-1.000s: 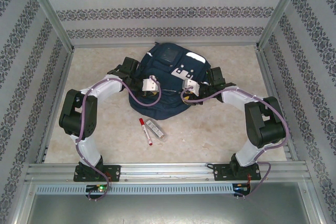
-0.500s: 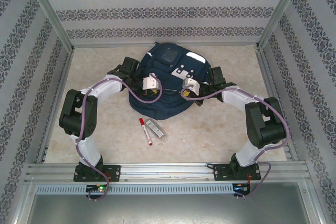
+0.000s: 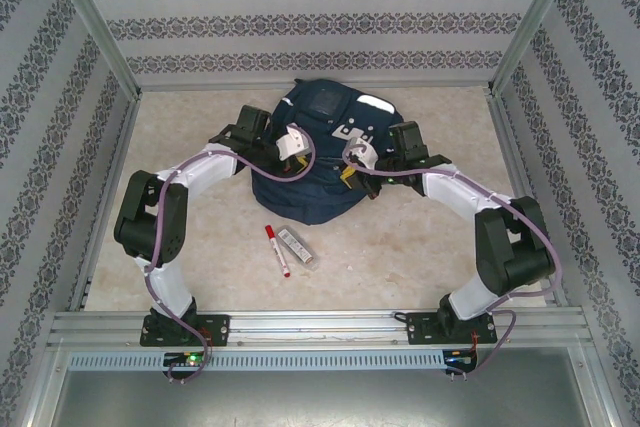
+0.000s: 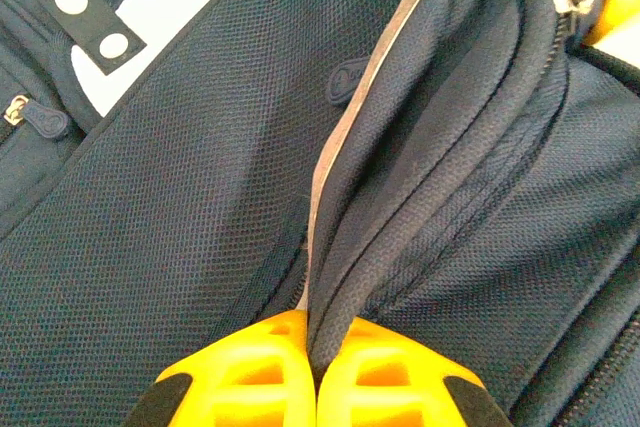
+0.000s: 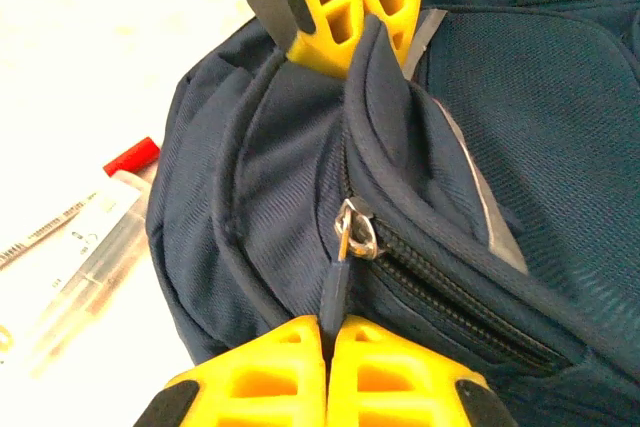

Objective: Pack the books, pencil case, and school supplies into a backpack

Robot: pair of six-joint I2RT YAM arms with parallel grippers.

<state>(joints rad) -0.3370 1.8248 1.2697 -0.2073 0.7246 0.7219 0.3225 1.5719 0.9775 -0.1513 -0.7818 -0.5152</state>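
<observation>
Two claws are engaged on the backpack (image 3: 322,112), which lies flat on the table (image 3: 430,247) between the two arms, towards the far side.

1. Left claw (image 4: 315,352): its yellow fingers are pressed together on a raised fabric fold (image 4: 420,147) of the backpack. The fold is edged with grey piping (image 4: 325,177) and runs away from the fingertips towards the far corner of the left wrist view. White reflective patches with round snaps sit on the panel to the left of the fold.

2. Right claw (image 5: 326,337): its fingers are pressed together on the dark zipper pull (image 5: 335,292). The pull hangs from the metal slider (image 5: 357,230), and the closed zipper line runs off to the right of the slider. In the right wrist view the left claw grips the same ridge of fabric just beyond the slider.

3. Loose items: the marker (image 3: 277,250), white with a red cap, and the clear pencil case (image 3: 296,245) lie side by side on the table. Both are just in front of the backpack's near edge and apart from both claws.
</observation>
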